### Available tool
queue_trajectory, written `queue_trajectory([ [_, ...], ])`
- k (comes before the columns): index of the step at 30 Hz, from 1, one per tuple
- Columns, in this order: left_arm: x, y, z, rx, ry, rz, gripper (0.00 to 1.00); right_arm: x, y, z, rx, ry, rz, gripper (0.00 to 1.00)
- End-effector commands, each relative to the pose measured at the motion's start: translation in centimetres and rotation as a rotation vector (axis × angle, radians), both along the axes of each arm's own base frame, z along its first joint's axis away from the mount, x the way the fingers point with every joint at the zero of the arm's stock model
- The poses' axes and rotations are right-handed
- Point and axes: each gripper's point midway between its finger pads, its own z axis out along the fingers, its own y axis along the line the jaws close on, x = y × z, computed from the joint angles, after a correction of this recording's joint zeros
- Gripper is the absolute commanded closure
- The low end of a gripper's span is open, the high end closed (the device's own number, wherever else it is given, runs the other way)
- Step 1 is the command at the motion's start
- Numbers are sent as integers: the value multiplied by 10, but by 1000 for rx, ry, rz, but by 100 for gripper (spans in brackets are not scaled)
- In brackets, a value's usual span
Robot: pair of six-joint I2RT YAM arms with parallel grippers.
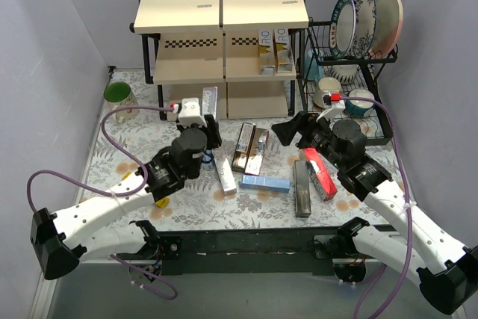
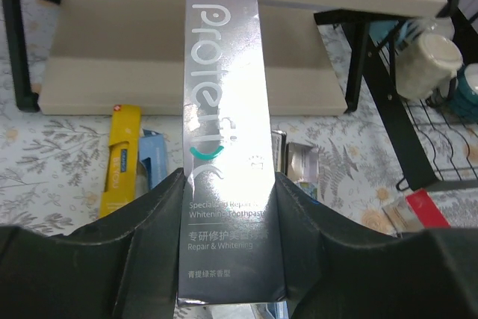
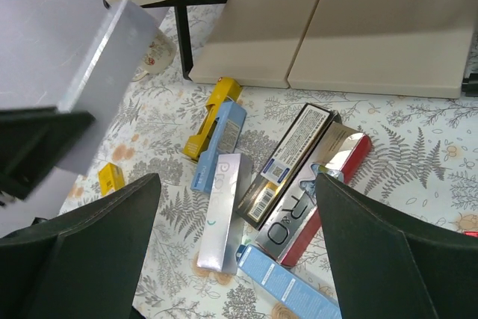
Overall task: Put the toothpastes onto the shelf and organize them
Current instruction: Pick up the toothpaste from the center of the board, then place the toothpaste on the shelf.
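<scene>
The silver-grey toothpaste carton [image 2: 220,132] is clamped between the fingers of the left gripper [image 2: 226,184]. It is held above the bench [image 1: 194,207], in front of the lower tiers of the shelf [image 1: 190,71]. Two gold-white cartons [image 1: 272,51] stand at the right end of the middle tier. Other cartons [image 1: 250,149] lie scattered mid-bench before the shelf. The right gripper [image 1: 293,129] hovers over them, jaws wide apart and empty.

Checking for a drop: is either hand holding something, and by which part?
The left hand holds the silver toothpaste box by its long sides near one end; right hand holds nothing.
</scene>
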Motion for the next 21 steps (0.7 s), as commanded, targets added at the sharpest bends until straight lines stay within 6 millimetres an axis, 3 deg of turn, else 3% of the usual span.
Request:
queue_trajectory([
  [1,18,27,36,31,18,36,100,-1,-8,4,-37,-61,-15,8],
  [5,51,47,54,94,13,46,99,-3,-12,3,-53,-83,-18,8],
  [6,66,62,61,96,12,87,100,-3,-13,3,-55,-90,-20,8],
  [11,109,85,72,102,2,46,98,-7,-15,-3,-71,-111,-9,9],
  [12,125,101,71,106,5,76,98,-8,-15,-4,-78,-120,-5,9],
  [21,177,145,86,100,-77,82,97,-14,-14,-18,-100,-181,37,9],
])
